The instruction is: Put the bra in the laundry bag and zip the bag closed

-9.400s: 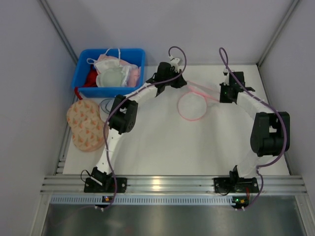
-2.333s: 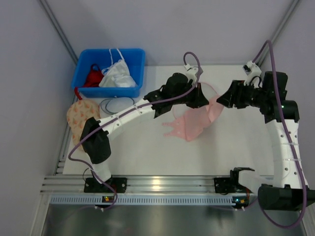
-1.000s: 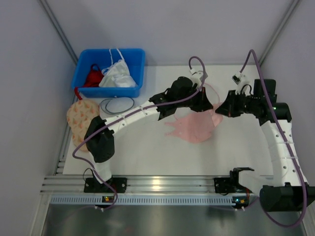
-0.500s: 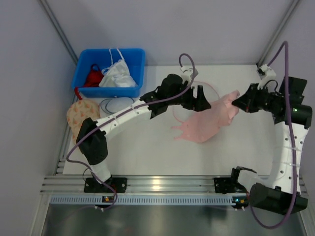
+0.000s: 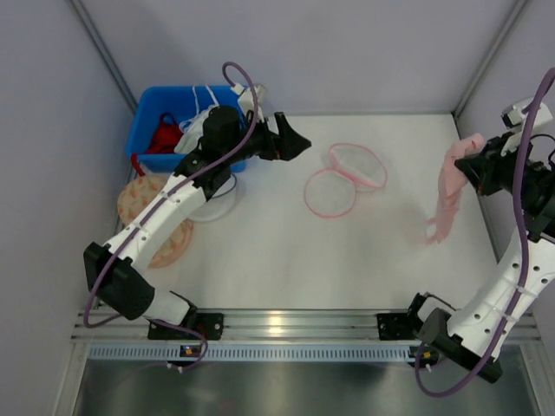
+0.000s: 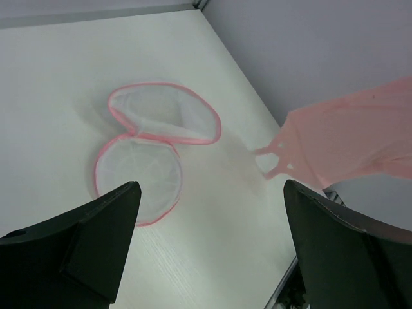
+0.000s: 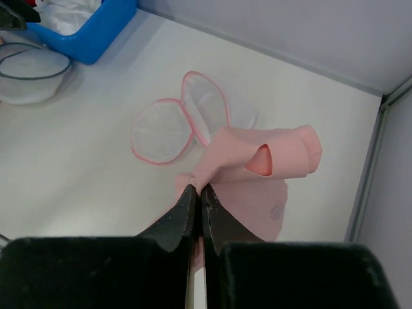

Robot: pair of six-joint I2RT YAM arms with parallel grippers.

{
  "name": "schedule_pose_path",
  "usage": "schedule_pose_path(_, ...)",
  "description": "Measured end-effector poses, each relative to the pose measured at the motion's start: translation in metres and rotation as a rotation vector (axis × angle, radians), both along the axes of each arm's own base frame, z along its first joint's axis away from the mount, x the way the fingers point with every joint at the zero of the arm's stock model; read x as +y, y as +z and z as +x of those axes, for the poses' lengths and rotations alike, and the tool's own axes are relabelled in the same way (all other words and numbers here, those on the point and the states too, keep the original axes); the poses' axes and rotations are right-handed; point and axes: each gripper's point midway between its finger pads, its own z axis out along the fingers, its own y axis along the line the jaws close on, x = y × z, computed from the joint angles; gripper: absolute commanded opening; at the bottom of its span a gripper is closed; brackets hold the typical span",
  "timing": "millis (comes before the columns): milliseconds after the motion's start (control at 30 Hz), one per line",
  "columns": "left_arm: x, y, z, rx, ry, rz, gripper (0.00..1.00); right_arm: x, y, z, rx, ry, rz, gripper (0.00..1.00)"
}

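The pale pink bra (image 5: pixel 448 191) hangs in the air at the far right, pinched at its top by my right gripper (image 5: pixel 474 165), which is shut on it. In the right wrist view the fingers (image 7: pixel 197 190) clamp a fold of the bra (image 7: pixel 257 154). The laundry bag (image 5: pixel 343 178), two white mesh discs with pink rims, lies open on the table's middle back, apart from both grippers. My left gripper (image 5: pixel 293 144) stands open and empty near the blue bin. Its wrist view shows the laundry bag (image 6: pixel 151 154) and the bra (image 6: pixel 351 141) beyond wide-spread fingers (image 6: pixel 96 238).
A blue bin (image 5: pixel 140 130) at the back left holds a red and a white garment. In front of it lie a dark-rimmed white mesh disc (image 5: pixel 215 186) and a beige orange-patterned pouch (image 5: pixel 152 221). Grey walls close in the table on three sides.
My left gripper opened, let go of the bra and drew back left toward the bin. My right arm carried the bra up and to the right, off the laundry bag.
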Motion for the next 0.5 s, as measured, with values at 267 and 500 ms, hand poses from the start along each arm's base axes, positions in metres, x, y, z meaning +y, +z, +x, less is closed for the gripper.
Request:
schedule_pose_path(267, 0.038, -0.043, 0.008, 0.075, 0.072, 0.071, 0.98, 0.050, -0.092, 0.002, 0.244, 0.154, 0.240, 0.00)
schedule_pose_path(500, 0.083, -0.070, 0.000, 0.129, 0.152, 0.117, 0.98, 0.129, -0.200, -0.002, 0.548, 0.297, 0.326, 0.00)
